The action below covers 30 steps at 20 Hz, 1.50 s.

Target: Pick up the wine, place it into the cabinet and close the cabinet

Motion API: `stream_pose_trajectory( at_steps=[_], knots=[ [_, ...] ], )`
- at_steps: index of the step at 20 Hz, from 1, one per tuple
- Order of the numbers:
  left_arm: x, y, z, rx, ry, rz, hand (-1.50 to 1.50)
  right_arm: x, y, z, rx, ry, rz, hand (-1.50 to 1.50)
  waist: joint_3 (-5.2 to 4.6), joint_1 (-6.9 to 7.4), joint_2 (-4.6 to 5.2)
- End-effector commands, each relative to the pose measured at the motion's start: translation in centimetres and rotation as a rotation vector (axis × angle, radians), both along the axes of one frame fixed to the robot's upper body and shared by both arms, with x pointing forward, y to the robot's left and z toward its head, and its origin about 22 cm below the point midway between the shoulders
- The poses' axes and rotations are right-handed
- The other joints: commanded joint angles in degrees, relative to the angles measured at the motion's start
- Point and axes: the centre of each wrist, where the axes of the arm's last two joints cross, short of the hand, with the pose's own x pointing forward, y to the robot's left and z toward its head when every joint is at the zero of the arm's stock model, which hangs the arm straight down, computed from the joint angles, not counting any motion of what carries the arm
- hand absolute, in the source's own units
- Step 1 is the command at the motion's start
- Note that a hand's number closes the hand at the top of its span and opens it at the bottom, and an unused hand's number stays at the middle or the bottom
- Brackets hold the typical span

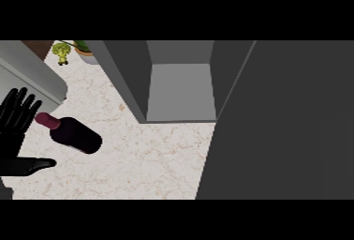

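Observation:
A dark wine bottle [75, 135] with a maroon neck stands upright on the marble counter [152, 159]. My left hand [15, 123] shows at the left edge, open, with fingers straight up and the thumb stretched to the right below the bottle. The bottle's neck lies just beside the fingertips; I cannot tell whether they touch. The grey cabinet [180, 89] stands open at the top centre with nothing inside. Its door [290, 122] swings out and fills the right side. My right hand does not show.
A grey appliance [31, 77] sits at the upper left, close above my left hand. A potted green plant [77, 48] stands at the back left, beside the cabinet's left wall [128, 77].

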Motion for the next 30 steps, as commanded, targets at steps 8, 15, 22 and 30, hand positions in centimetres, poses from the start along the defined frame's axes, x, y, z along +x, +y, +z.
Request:
stream_pose_trajectory(
  at_steps=[8, 15, 22, 30],
  knots=[
    [-1.2, 1.2, -6.0, -0.009, 0.057, -0.012, -1.5, -3.7, -0.9, 1.2, 0.016, -0.104, -0.042, -1.5, 0.01, 0.0, 0.03],
    [-0.8, 2.7, -8.7, 0.028, 0.075, 0.019, -1.5, -4.4, -1.9, 1.9, 0.018, -0.109, -0.049, -1.5, -0.02, -0.49, 0.01],
    [0.1, 2.4, -11.5, -0.004, 0.092, 0.033, -1.5, -4.4, -2.2, 1.8, -0.012, -0.103, -0.049, -1.5, -0.01, -0.54, 0.14],
    [1.8, 3.8, -11.7, -0.104, 0.149, -0.062, -1.5, -3.2, -1.3, 1.4, -0.006, -0.107, -0.048, -1.5, -0.02, -0.28, 0.26]
  ],
)
